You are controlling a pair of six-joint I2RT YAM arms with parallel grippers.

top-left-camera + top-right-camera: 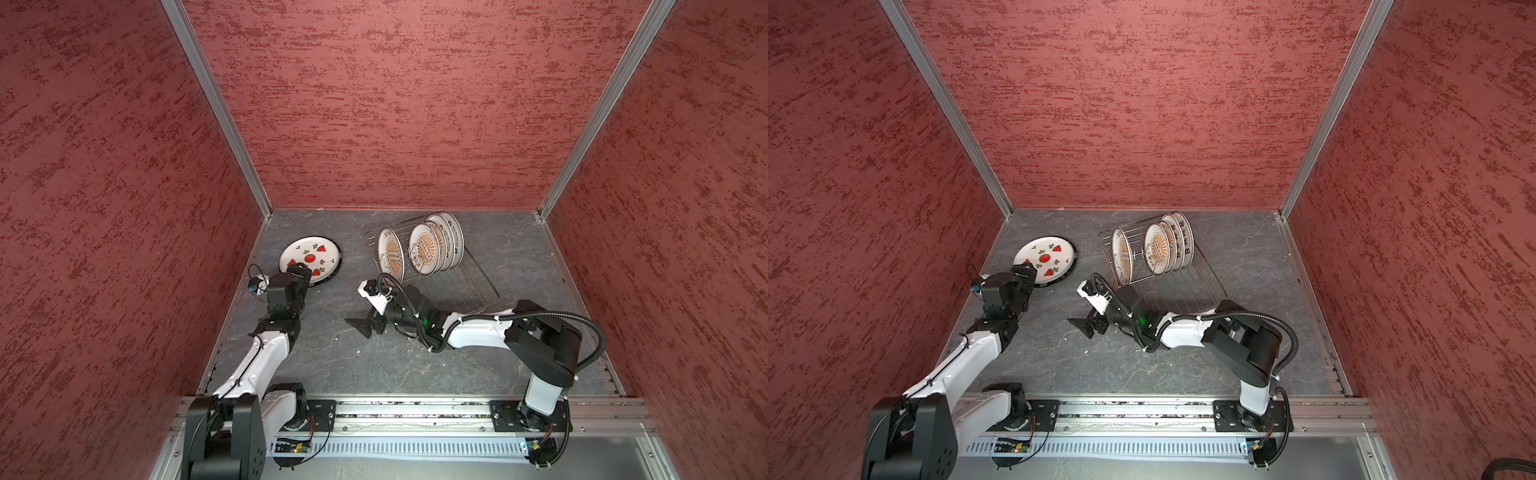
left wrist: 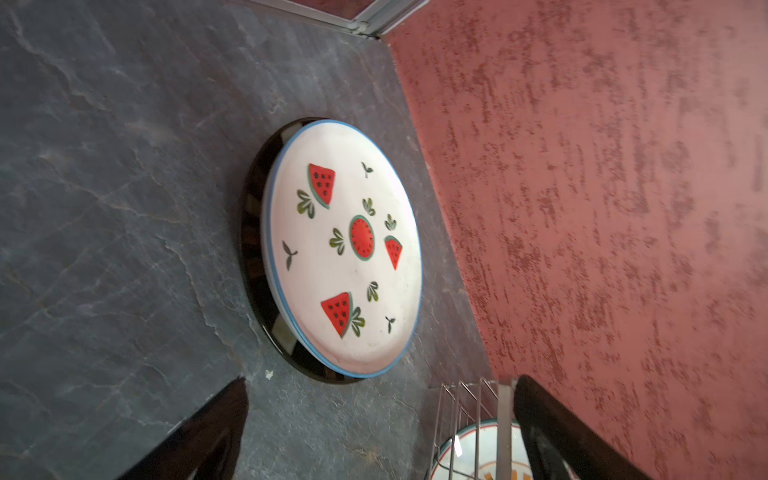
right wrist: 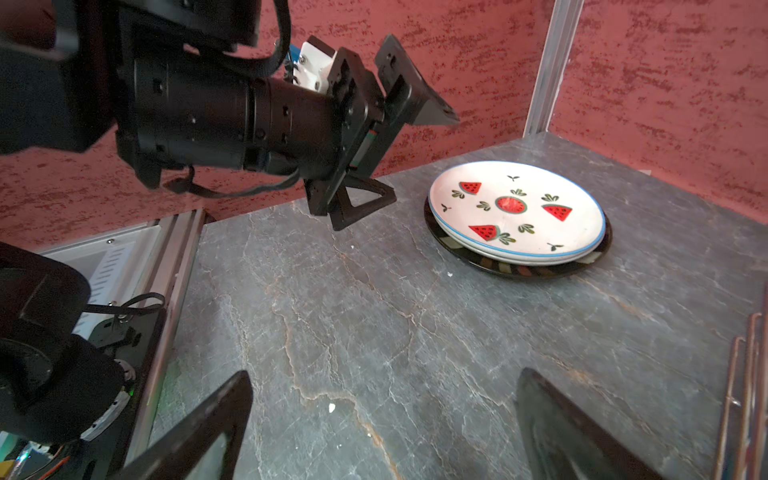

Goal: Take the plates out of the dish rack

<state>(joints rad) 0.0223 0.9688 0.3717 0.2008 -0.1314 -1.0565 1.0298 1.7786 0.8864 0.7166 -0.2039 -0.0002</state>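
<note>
White watermelon-print plate (image 3: pixel 515 216), black plate (image 2: pixel 252 249), orange sunburst plates (image 1: pixel 426 249)

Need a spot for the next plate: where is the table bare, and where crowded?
Bare: the wide front patch of table between both arms and the rail, and the strip between the dish rack and the right wall. Crowded: between the watermelon plate and rack, around the right arm's fingers.

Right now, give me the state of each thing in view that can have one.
watermelon plate, lying flat face up on top of the stack, not gripped.
dark-rimmed plate, flat on the table, bottom of the stack.
dish rack, on the table, partly loaded.
racked plates, upright on edge in the rack.
left gripper, open, empty, beside the stack.
right gripper, open, empty, over bare table.
</note>
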